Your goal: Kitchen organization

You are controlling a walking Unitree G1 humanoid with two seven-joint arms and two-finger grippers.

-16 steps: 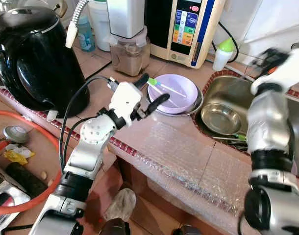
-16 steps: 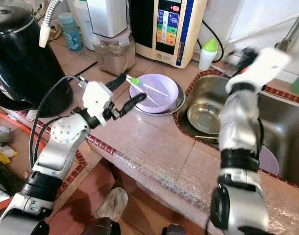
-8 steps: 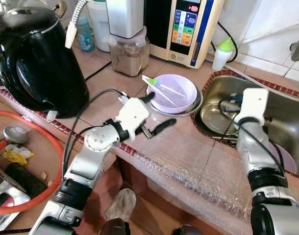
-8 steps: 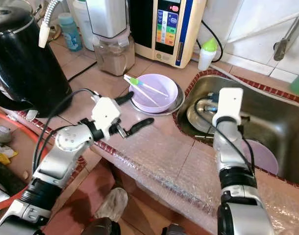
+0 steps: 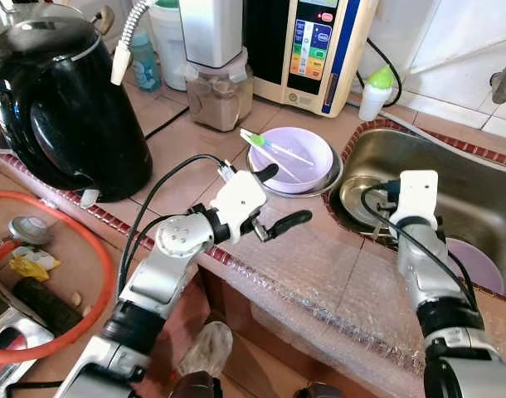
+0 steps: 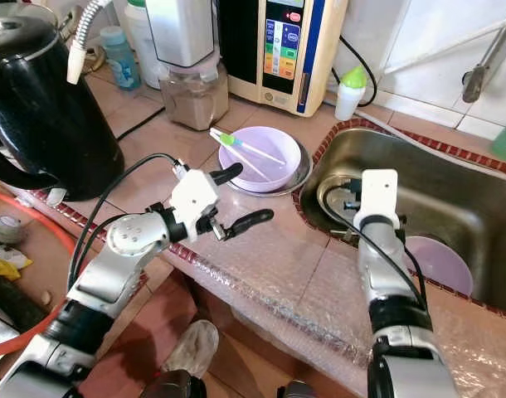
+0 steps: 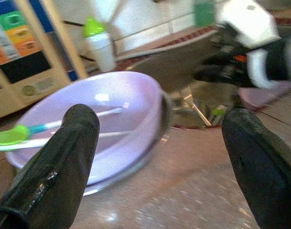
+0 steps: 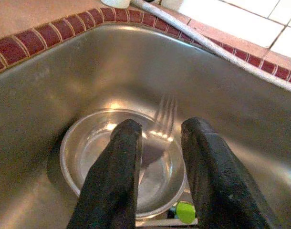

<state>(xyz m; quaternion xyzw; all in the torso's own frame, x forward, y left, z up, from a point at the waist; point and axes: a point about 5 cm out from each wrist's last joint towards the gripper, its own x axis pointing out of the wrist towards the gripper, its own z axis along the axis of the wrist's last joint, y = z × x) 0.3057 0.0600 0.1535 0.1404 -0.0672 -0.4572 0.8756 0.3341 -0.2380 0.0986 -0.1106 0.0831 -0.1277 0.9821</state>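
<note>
So there's a fork (image 8: 164,117) in the sink (image 5: 477,186), tines up, leaning into a small steel bowl (image 8: 83,148) that sits at the sink's near-left corner. The right gripper (image 8: 157,143) is down inside the sink right over that bowl, jaws parted a little with the fork handle running between them, but I can't tell if they're actually touching it. A lilac plate (image 5: 473,261) lies in the sink on the right side of that arm. Out on the tiled surface (image 5: 187,137), right at the sink's left edge, there's a lilac bowl (image 5: 307,162) on a steel plate with a pair of green-joined chopsticks (image 5: 270,145) laid across it. The left gripper (image 5: 279,197) hangs just in front of that bowl, jaws wide apart, holding nothing. Black kettle (image 5: 66,99) at the surface's left edge, water purifier (image 5: 307,46) along the back.
</note>
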